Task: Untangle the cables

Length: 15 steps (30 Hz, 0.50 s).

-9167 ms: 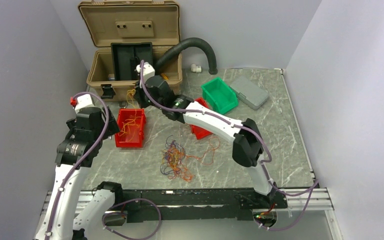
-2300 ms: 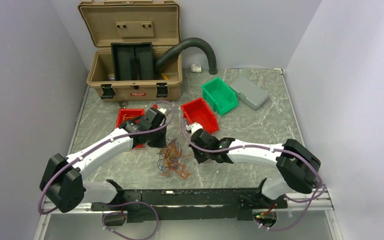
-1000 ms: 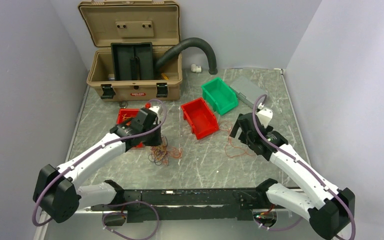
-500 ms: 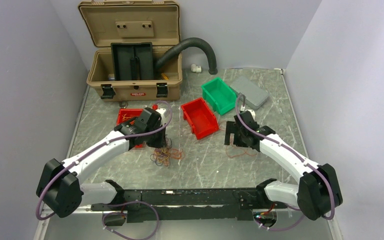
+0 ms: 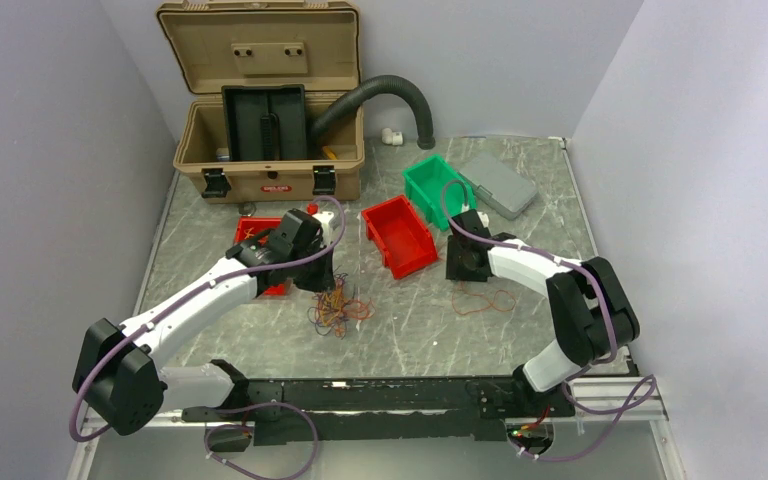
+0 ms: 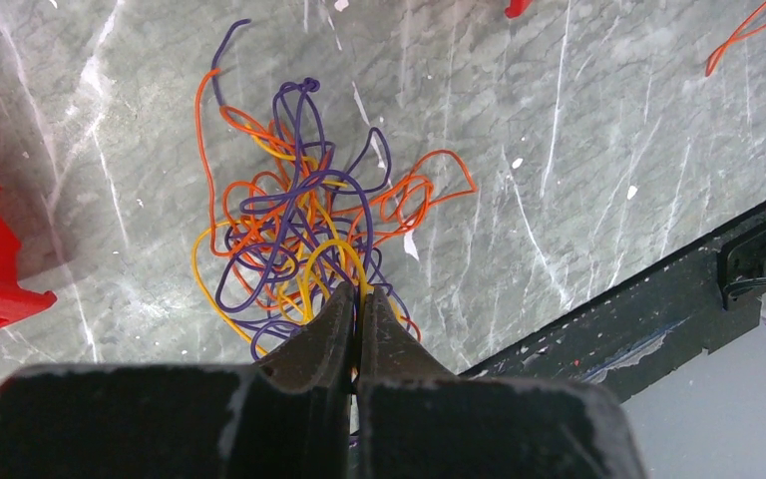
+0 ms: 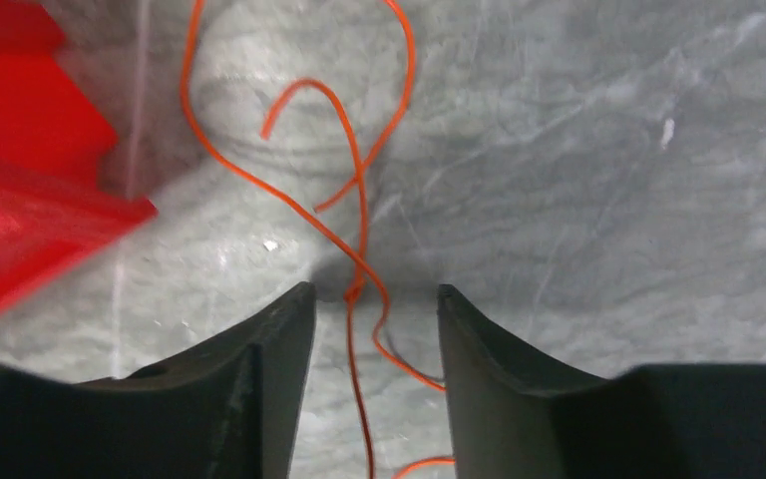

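The cables lie in three places. A tangle (image 5: 338, 308) of purple, orange and yellow wires rests on the marble table. My left gripper (image 6: 359, 291) is shut on strands at the tangle's (image 6: 299, 220) near edge, a yellow loop among them; in the top view that gripper (image 5: 328, 285) sits just left of the pile. A loose orange wire (image 5: 485, 300) lies apart on the right. My right gripper (image 7: 374, 291) stands open low over the table, with that orange wire (image 7: 359, 200) running between its fingers and touching neither. From above, the right gripper (image 5: 463, 270) points down beside the red bin.
A red bin (image 5: 398, 235) sits mid-table, its corner (image 7: 20, 230) close to my right fingers. Another red bin (image 5: 258, 240) with wires lies behind my left arm. A green bin (image 5: 438, 190), grey box (image 5: 500, 183), open tan case (image 5: 265, 100) and black hose (image 5: 380, 95) stand behind.
My right arm has swung left and inward, down over the loose orange wire, and its jaws have narrowed. My left gripper stays shut on the tangle, which has shifted slightly right.
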### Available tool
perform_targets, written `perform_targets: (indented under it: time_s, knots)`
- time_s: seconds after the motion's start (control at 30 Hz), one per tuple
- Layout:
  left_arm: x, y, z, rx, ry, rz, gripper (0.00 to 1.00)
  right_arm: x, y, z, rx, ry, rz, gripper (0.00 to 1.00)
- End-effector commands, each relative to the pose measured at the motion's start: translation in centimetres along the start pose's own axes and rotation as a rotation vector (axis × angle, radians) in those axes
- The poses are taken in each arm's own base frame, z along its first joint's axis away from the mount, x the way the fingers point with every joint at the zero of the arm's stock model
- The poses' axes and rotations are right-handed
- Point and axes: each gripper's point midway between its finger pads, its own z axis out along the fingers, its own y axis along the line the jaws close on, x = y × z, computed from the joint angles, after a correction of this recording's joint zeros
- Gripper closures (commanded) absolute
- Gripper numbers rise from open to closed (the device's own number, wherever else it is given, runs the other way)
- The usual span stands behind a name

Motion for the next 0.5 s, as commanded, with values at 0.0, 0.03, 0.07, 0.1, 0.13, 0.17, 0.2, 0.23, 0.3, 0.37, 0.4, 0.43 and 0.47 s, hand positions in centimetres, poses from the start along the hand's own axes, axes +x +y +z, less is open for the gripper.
perform_targets:
  time_s: [0.0,0.03,0.07,0.1,0.13,0.17,0.2,0.23,0.3,0.37,0.4,0.43,0.47]
  knots:
    - [-1.6,-0.9,-0.9,0.020,-0.035,0.022,1.00,-2.4,-0.2,0.8,0.050,-0.067,0.017,0.60]
    - [-1.6,-0.8,-0.9,0.015,-0.036,0.024,1.00,-2.1,-0.3,1.0,0.056,-0.062,0.019,0.68]
    - [-1.7,-0.8,-0.9,0.013,-0.038,0.024,1.00,-1.9,-0.5,1.1,0.060,-0.058,0.022,0.76]
    - [-1.8,-0.7,-0.9,0.007,-0.040,0.026,1.00,-1.7,-0.6,1.1,0.063,-0.055,0.026,0.85]
    - [-2.0,-0.6,-1.0,0.000,-0.045,0.027,1.00,-1.6,-0.6,1.0,0.061,-0.054,0.027,0.96]
    - [-2.2,-0.6,-1.0,-0.006,-0.049,0.031,1.00,-1.6,-0.7,0.8,0.062,-0.054,0.028,1.00]
    - [-2.4,-0.5,-1.1,-0.012,-0.050,0.033,1.00,-1.8,-0.7,0.4,0.062,-0.060,0.030,1.00]
    - [-2.5,-0.5,-1.1,-0.015,-0.051,0.036,1.00,-2.1,-0.7,-0.1,0.060,-0.072,0.034,1.00]
    - [-2.6,-0.6,-1.2,-0.017,-0.047,0.040,1.00,-3.1,-0.6,-1.6,0.048,-0.111,0.043,1.00]
    - [-2.8,-0.7,-1.3,-0.011,-0.047,0.048,1.00,-4.5,-0.3,-3.5,0.023,-0.162,0.050,1.00]
    - [-2.8,-0.8,-1.3,-0.009,-0.046,0.051,1.00,-5.3,-0.1,-4.5,0.004,-0.187,0.053,1.00]
    - [-2.8,-0.7,-1.4,-0.013,-0.045,0.053,1.00,-6.1,0.4,-5.6,-0.030,-0.216,0.052,1.00]
    - [-2.9,-0.7,-1.5,-0.016,-0.046,0.053,1.00,-7.0,1.0,-6.8,-0.069,-0.247,0.047,1.00]
